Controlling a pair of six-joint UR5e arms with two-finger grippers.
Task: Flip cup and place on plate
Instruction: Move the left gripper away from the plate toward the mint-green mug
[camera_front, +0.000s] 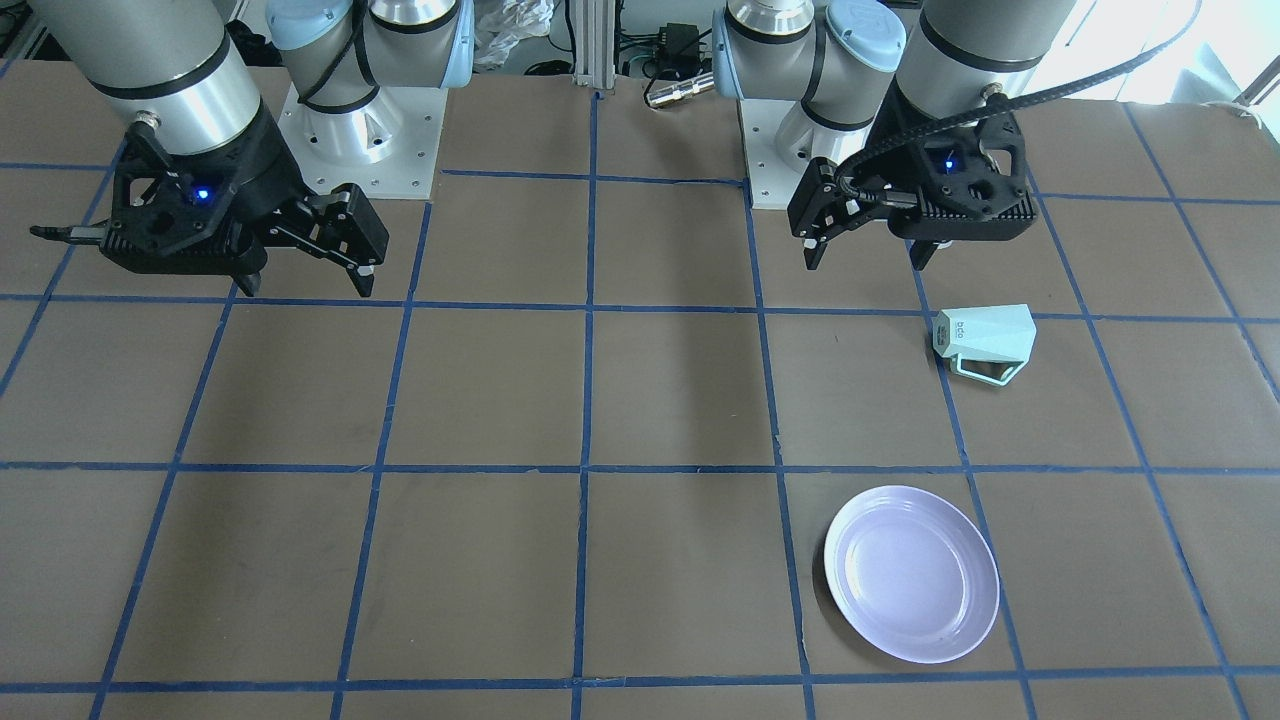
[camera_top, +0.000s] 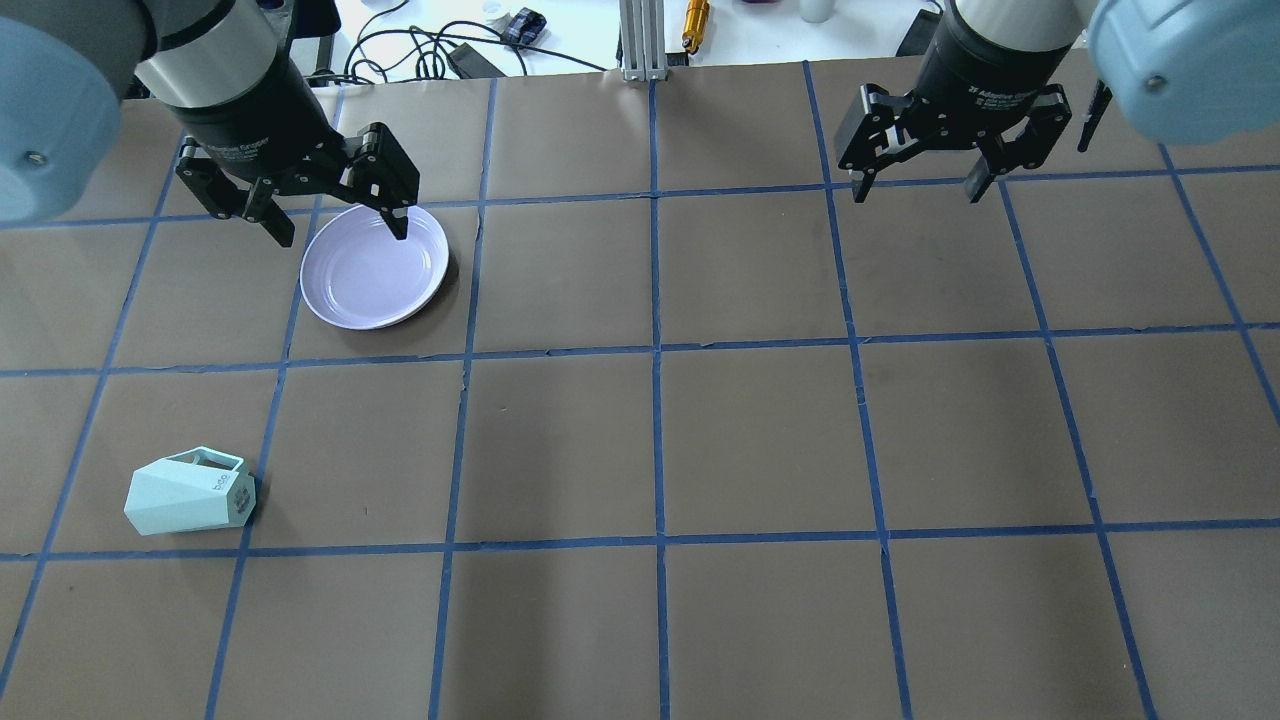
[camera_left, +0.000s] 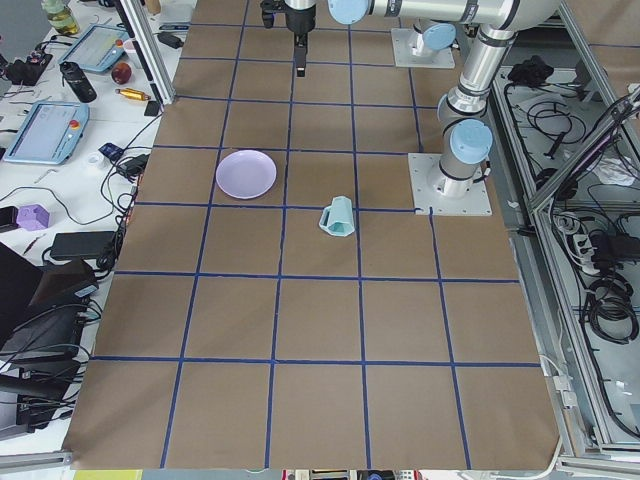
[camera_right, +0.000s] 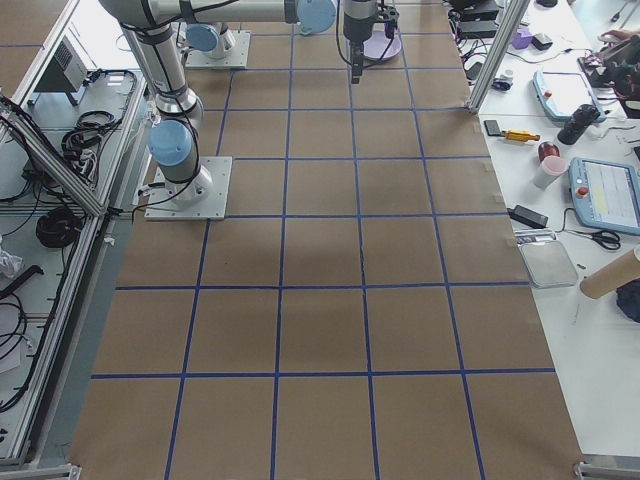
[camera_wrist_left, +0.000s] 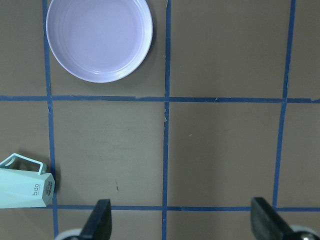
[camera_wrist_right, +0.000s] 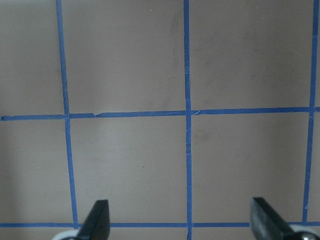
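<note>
The mint-green cup lies on its side on the table, left and near, its lettered base toward the table's middle and its handle on the far side. It also shows in the front view and the left wrist view. The lavender plate sits empty beyond it, and shows in the front view and the left wrist view. My left gripper hangs open and empty high above the table; it shows in the front view. My right gripper is open and empty over the far right.
The table is brown with a grid of blue tape lines. Both arm bases stand at the robot's edge. Cables and tools lie beyond the far edge. The right wrist view shows only bare table.
</note>
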